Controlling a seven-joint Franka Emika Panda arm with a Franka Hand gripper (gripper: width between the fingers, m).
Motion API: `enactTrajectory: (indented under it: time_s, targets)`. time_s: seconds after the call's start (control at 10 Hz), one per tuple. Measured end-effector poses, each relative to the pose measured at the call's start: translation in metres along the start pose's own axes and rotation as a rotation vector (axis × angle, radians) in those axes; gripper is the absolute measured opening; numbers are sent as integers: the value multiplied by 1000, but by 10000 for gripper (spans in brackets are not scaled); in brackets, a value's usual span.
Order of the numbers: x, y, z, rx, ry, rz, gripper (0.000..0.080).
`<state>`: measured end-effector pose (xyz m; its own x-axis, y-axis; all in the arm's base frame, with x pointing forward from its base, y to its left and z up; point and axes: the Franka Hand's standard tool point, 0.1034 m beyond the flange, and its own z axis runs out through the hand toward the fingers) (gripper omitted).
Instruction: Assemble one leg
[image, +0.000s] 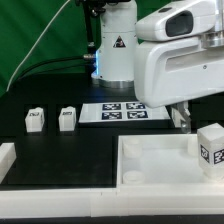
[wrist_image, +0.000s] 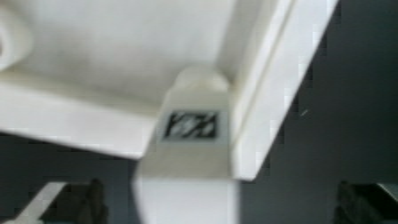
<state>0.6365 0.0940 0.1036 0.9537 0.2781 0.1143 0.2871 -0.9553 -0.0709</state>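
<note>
Leg (wrist_image: 192, 125) upright in tray (image: 127, 160) corner; hovered over it with arm (image: 175, 65) low, pincer (wrist_image: 210, 198) spread, gripping nothing.

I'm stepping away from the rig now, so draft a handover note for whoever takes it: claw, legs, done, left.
Claw: open, holding nothing, spread wide of one leg.
That leg stands upright at a corner of the tray; whether it is seated cannot be told.
A second leg and a third leg stand loose on the table, at the exterior view's left.
Left: check the seating, finish if needed.
</note>
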Motion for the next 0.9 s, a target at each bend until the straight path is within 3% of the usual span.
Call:
enactTrajectory:
  time_s: [0.2, 0.6, 0.9]
  targets:
    - [0, 8, -5, -3, -12, 46, 649]
    - [-6, 5, -3, 11, -69, 42, 649]
    - [4, 9, 0, 14, -68, 46, 649]
